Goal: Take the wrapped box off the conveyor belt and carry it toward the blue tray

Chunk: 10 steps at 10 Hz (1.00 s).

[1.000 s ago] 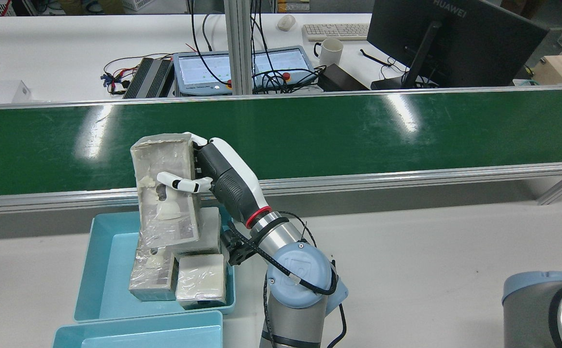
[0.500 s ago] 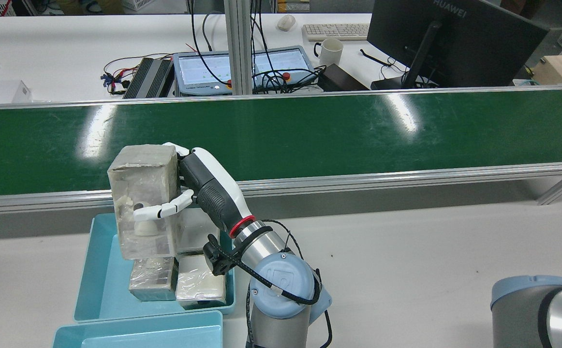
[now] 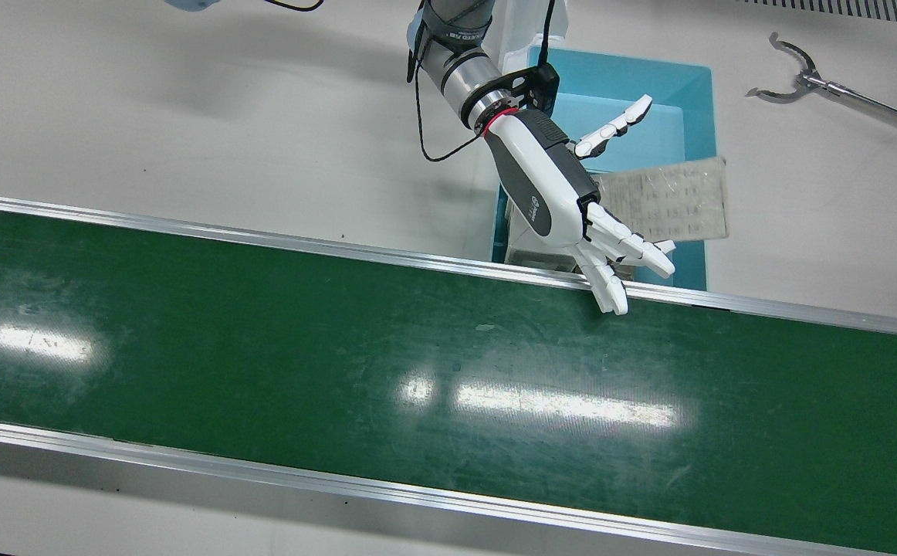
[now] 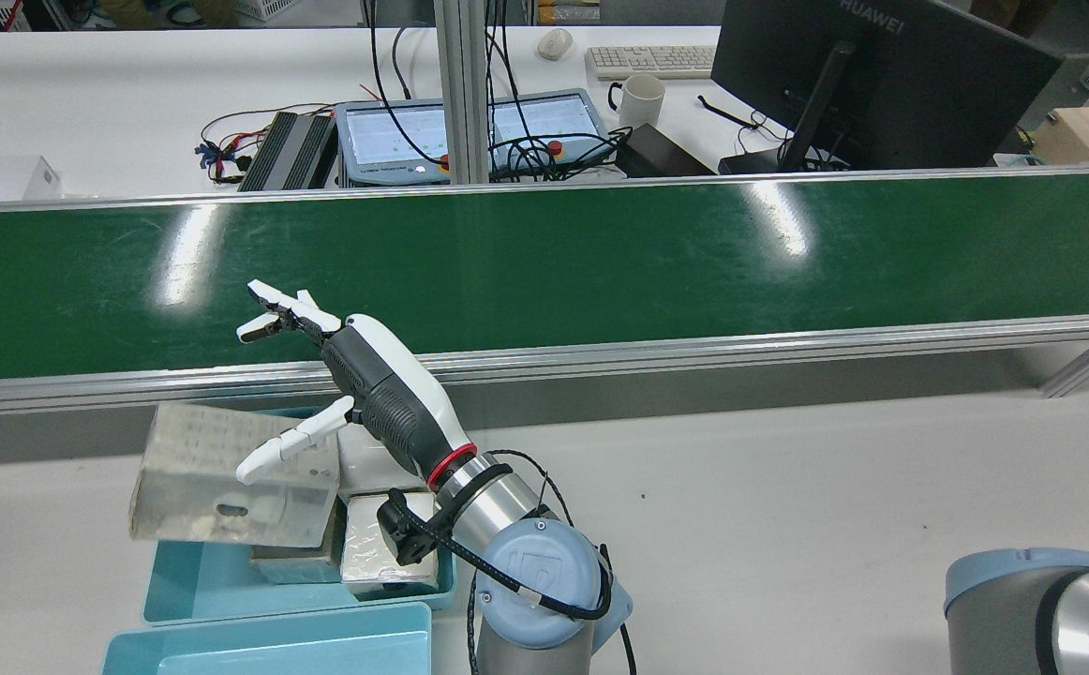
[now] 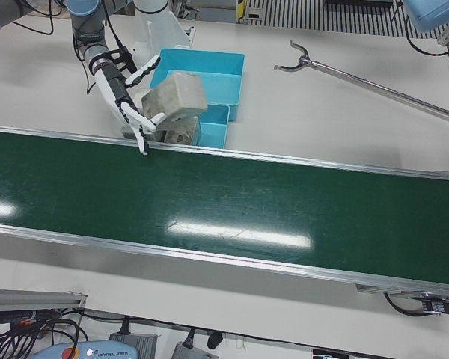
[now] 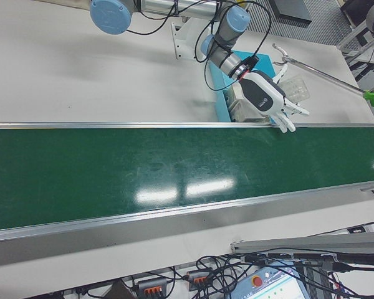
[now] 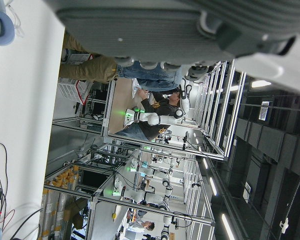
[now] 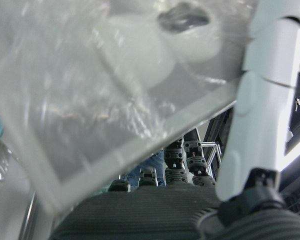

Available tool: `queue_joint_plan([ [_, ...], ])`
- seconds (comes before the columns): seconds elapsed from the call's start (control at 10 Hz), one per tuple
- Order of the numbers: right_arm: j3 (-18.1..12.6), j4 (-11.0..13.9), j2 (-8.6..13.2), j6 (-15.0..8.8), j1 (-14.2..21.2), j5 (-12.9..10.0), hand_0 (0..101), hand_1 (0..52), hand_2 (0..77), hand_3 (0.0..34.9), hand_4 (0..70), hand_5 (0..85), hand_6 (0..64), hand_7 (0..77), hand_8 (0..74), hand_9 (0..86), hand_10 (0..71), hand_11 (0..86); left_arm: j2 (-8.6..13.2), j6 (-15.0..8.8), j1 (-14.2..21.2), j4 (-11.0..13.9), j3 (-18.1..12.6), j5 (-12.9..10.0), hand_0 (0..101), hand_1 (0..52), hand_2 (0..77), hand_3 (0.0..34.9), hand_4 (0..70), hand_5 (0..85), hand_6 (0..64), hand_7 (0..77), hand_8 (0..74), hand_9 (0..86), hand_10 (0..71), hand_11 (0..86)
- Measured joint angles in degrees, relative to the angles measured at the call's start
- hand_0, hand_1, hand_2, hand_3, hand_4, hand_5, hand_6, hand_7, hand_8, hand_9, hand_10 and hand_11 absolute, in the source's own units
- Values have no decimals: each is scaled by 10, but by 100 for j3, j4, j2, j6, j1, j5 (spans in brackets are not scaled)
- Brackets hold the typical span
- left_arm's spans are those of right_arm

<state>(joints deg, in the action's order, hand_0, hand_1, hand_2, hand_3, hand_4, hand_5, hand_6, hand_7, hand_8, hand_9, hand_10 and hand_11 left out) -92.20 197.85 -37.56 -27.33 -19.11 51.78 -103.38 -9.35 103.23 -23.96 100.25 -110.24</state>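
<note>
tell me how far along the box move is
Done: the belt is bare and the box lies tilted over the tray, overhanging its rim. In hand: nothing; the right hand is open beside it. Left: perhaps seating the box fully inside.

left arm: cut off at the rear view's lower corner; I see only a blue-capped joint.
wrapped box: the right hand has its thumb across the box; I can't tell whether they touch.
blue tray: its near end is hidden under the hand and the box.
other boxes: partly behind the wrist; I can't count them.
right hand view: a blurred clear-wrapped surface fills my frame, with a white finger beside it; contact is unclear.
second tray: clipped by the bottom edge.
grabber tool: its handle runs off the right edge.
</note>
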Motion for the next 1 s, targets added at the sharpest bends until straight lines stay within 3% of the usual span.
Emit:
queue_joint_plan([
  [0.1, -60, 2, -29, 0, 5, 4, 466, 125, 16, 92, 131, 27, 5, 316, 0, 16, 0, 16, 0, 0, 0, 0, 0, 0, 0, 0, 5, 0, 0, 11, 5, 5, 5, 0, 5, 0],
  [0.2, -150, 7, -88, 0, 8, 6, 466, 125, 16, 92, 131, 27, 5, 316, 0, 16, 0, 16, 0, 0, 0, 0, 0, 0, 0, 0, 5, 0, 5, 11, 5, 5, 5, 5, 5, 5],
  [0.3, -286, 11, -190, 0, 8, 7, 473, 98, 11, 94, 142, 55, 27, 109, 16, 16, 0, 16, 0, 0, 0, 0, 0, 0, 0, 0, 5, 0, 5, 11, 5, 5, 5, 5, 5, 5],
  [0.4, -518, 17, -361, 6, 3, 5, 474, 98, 11, 95, 142, 55, 49, 164, 16, 11, 0, 16, 0, 0, 0, 0, 0, 0, 0, 0, 11, 0, 5, 11, 5, 5, 5, 0, 0, 5],
  [0.5, -772, 21, -548, 17, -39, -6, 474, 98, 11, 95, 142, 55, 49, 164, 16, 11, 0, 16, 0, 0, 0, 0, 0, 0, 0, 0, 5, 0, 0, 11, 5, 5, 5, 0, 5, 0],
  [0.6, -1092, 35, -787, 31, -193, -16, 474, 60, 11, 129, 142, 109, 49, 213, 49, 33, 0, 11, 0, 0, 0, 0, 0, 0, 0, 0, 5, 0, 0, 11, 0, 5, 5, 5, 5, 5],
  [0.7, -1387, 78, -1023, 50, -467, -14, 532, 175, 16, 73, 164, 207, 114, 278, 87, 114, 0, 11, 0, 0, 0, 0, 0, 0, 0, 0, 5, 0, 5, 11, 5, 5, 5, 5, 5, 5],
  [0.8, -1674, 210, -1284, 156, -816, -3, 541, 180, 16, 31, 295, 365, 251, 436, 262, 273, 169, 11, 0, 0, 0, 0, 0, 0, 0, 0, 5, 0, 5, 11, 5, 5, 5, 5, 5, 0],
  [0.9, -1882, 431, -1538, 480, -1110, 7, 531, 158, 147, 5, 333, 480, 333, 518, 349, 360, 273, 16, 0, 0, 0, 0, 0, 0, 0, 0, 5, 0, 5, 11, 5, 5, 5, 5, 5, 5],
  [1.0, -2008, 654, -1803, 956, -1332, 11, 531, 158, 147, 5, 333, 480, 333, 518, 349, 360, 273, 16, 0, 0, 0, 0, 0, 0, 0, 0, 5, 0, 0, 11, 0, 5, 5, 0, 5, 0],
])
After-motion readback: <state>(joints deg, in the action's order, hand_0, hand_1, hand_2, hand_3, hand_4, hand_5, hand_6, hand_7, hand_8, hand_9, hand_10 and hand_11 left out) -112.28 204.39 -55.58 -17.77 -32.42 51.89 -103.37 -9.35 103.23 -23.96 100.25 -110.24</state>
